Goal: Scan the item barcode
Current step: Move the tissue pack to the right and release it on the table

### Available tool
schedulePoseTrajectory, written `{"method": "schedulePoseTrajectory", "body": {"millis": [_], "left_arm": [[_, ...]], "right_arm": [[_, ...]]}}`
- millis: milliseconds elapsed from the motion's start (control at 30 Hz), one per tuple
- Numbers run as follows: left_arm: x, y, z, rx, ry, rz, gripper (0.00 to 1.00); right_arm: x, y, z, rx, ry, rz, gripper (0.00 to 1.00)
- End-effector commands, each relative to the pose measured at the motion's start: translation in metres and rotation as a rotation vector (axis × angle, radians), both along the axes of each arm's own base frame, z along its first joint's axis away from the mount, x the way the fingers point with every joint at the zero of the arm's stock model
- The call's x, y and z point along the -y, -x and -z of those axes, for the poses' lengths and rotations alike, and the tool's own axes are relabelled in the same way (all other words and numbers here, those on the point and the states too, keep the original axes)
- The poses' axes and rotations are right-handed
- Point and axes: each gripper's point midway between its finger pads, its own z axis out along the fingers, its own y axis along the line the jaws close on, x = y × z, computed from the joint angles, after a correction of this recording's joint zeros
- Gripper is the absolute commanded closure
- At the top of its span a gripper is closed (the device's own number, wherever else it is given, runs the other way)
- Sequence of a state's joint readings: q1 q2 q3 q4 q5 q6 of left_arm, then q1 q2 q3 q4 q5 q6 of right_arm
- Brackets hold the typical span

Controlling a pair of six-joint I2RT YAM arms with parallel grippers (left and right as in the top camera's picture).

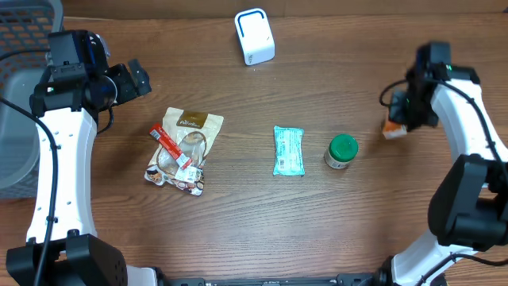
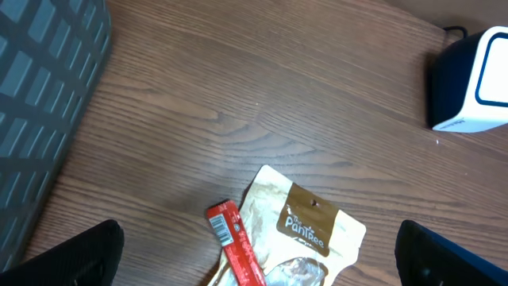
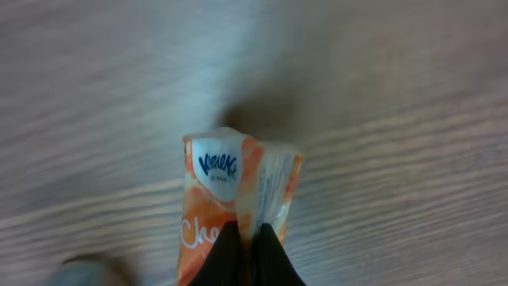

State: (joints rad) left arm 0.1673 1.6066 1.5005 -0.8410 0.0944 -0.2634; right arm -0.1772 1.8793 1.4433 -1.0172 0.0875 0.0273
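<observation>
Overhead barely shows the orange packet (image 1: 392, 129) at 3 o'clock; the wrist cam shows the right gripper (image 3: 246, 256) clamped on it, logo readable-ish. Left gripper (image 1: 140, 77), 10 o'clock, jaws wide apart.

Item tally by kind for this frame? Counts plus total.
Soft packs: 4 (brown pouch, red stick pack, teal pack, orange packet)
Green-lidded jar: 1
White scanner: 1
Grey basket: 1
Total: 7
</observation>
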Motion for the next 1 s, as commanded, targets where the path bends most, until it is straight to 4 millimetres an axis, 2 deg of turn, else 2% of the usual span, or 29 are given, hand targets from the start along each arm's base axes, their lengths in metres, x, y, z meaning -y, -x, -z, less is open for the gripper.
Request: {"method": "schedulePoseTrajectory", "body": {"millis": [0, 33, 67, 100, 133, 167, 233, 300, 333, 433, 567, 667, 733, 767, 800, 967], "left_arm": [[0.000, -0.003, -0.014, 0.036, 0.008, -0.009, 0.00], [0.000, -0.003, -0.014, 0.036, 0.008, -0.009, 0.00], [0.000, -0.003, -0.014, 0.036, 0.008, -0.009, 0.00], [0.000, -0.003, -0.014, 0.036, 0.008, -0.009, 0.00], [0.000, -0.003, -0.014, 0.036, 0.008, -0.009, 0.01], [0.000, -0.003, -0.014, 0.036, 0.008, -0.009, 0.00], [0.000, -0.003, -0.014, 0.036, 0.008, -0.009, 0.00], [0.000, -0.003, -0.014, 0.036, 0.008, -0.009, 0.00], [0.000, -0.003, -0.014, 0.036, 0.008, -0.009, 0.00], [0.000, -0.003, -0.014, 0.036, 0.008, -0.009, 0.00], [0.000, -0.003, -0.014, 0.036, 0.008, -0.009, 0.00], [0.000, -0.003, -0.014, 0.036, 0.008, -0.009, 0.00], [0.000, -0.003, -0.014, 0.036, 0.008, -0.009, 0.00], [0.000, -0.003, -0.014, 0.036, 0.008, -0.009, 0.00], [0.000, -0.003, -0.014, 0.036, 0.008, -0.009, 0.00], [0.000, -0.003, -0.014, 0.036, 0.008, -0.009, 0.00]], "right_arm": [[0.014, 0.011, 0.017, -0.007, -0.016, 0.055, 0.96], [0.017, 0.012, 0.020, -0.006, -0.015, 0.063, 0.91], [0.020, 0.013, 0.021, -0.004, -0.015, 0.071, 0.74], [0.022, 0.014, 0.021, -0.004, -0.015, 0.076, 0.50], [0.022, 0.014, 0.021, -0.004, -0.015, 0.079, 0.36], [0.023, 0.014, 0.021, -0.003, -0.015, 0.080, 0.30], [0.023, 0.013, 0.019, -0.001, -0.014, 0.081, 0.27], [0.024, 0.009, 0.008, 0.013, -0.022, 0.143, 0.27], [0.025, 0.007, -0.001, 0.021, -0.025, 0.169, 0.24], [0.020, 0.001, -0.043, 0.055, -0.039, 0.187, 0.15], [-0.017, -0.006, -0.101, 0.124, -0.178, 0.122, 0.10], [-0.051, -0.015, -0.129, 0.197, -0.311, 0.054, 0.09], [-0.072, -0.021, -0.140, 0.237, -0.393, 0.007, 0.08], [-0.079, -0.022, -0.142, 0.243, -0.421, -0.008, 0.01], [-0.085, -0.022, -0.143, 0.243, -0.441, -0.020, 0.00], [-0.092, -0.015, -0.141, 0.211, -0.447, -0.027, 0.00]]}}
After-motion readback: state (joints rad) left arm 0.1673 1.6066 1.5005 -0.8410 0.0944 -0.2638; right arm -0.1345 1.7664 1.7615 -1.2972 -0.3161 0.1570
